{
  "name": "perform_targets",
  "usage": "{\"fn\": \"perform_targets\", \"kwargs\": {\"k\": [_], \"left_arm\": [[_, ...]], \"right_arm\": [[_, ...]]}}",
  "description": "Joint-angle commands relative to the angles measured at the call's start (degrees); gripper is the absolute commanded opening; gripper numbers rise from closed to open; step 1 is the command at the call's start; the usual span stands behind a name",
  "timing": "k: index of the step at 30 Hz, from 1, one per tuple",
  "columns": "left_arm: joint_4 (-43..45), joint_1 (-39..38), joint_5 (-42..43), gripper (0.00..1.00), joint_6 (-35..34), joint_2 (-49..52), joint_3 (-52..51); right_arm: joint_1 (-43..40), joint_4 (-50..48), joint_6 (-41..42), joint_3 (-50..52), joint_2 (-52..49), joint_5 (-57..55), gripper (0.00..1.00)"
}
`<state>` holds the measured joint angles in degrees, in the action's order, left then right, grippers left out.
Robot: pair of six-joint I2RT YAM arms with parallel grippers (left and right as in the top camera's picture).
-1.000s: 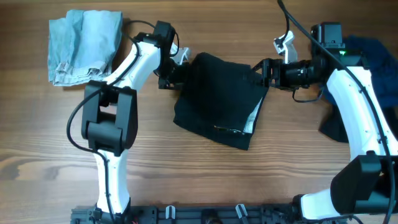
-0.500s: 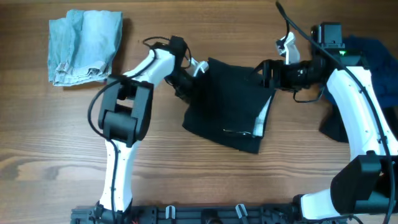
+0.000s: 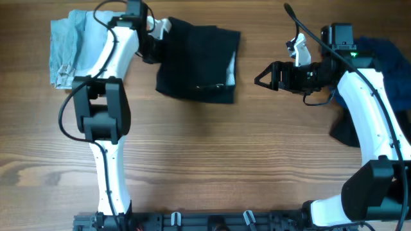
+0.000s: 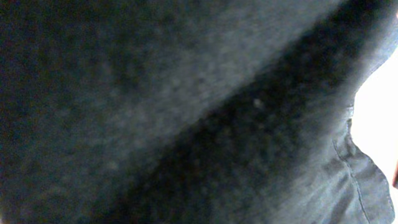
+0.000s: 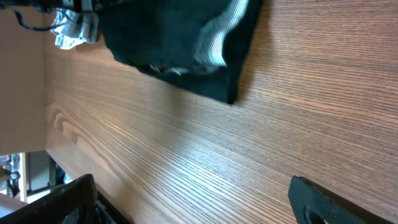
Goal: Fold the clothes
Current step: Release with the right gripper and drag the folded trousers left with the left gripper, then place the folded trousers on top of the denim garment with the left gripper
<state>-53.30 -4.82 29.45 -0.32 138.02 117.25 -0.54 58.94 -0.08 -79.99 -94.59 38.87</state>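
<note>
Soft black garment (image 3: 196, 61), squarish fold, on grained wooden table (image 3: 225, 160)

Toward the far side of the tabletop (image 3: 225, 160), left of centre, we find the folded garment (image 3: 196, 61) being carried by the left gripper. Farther left, in the far-left corner, lies the denim garment (image 3: 67, 45). We cannot tell whether the two touch, because the left arm crosses over the denim garment's right part. The left gripper (image 3: 156, 40) holds the folded garment's left edge, between the two garments. To the right of the folded garment, well apart from it, we see the right gripper (image 3: 263, 76) over bare tabletop, its jaws pointing toward the garment. At the right edge a heap of garments (image 3: 385, 51) lies partly beneath the right arm.
</note>
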Motion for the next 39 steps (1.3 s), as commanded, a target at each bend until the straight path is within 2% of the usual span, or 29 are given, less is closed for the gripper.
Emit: {"fn": "perform_targets", "kwargs": {"k": [1, 6, 12, 22, 28, 33, 39], "left_arm": [[1.68, 3.87, -4.13, 0.04, 1.40, 0.31, 3.78], [4.76, 10.64, -4.26, 0.04, 1.40, 0.31, 6.29], [6.49, 13.09, -4.28, 0.04, 3.15, 0.31, 8.70], [-1.79, 13.42, -6.69, 0.04, 3.78, 0.09, 24.41], [-1.81, 15.63, -11.17, 0.04, 4.26, -0.33, 24.63], [-1.95, 18.60, -11.30, 0.04, 4.35, -0.35, 24.63], [-3.50, 18.58, -11.32, 0.04, 4.37, -2.32, 24.63]], "right_arm": [[0.09, 0.48, 0.28, -0.52, 0.61, -0.57, 1.00], [0.09, 0.61, 1.36, -0.52, 0.61, -0.68, 0.99], [0.07, 1.36, 3.28, -0.52, 0.61, -3.15, 0.99], [0.07, 3.48, 3.23, -0.52, 0.61, -5.90, 1.00], [0.07, 4.04, 3.28, -0.52, 0.61, -5.95, 0.99], [0.07, 4.33, 3.82, -0.52, 0.61, -5.95, 1.00], [0.07, 4.17, 4.33, -0.52, 0.61, -6.34, 1.00]]}}
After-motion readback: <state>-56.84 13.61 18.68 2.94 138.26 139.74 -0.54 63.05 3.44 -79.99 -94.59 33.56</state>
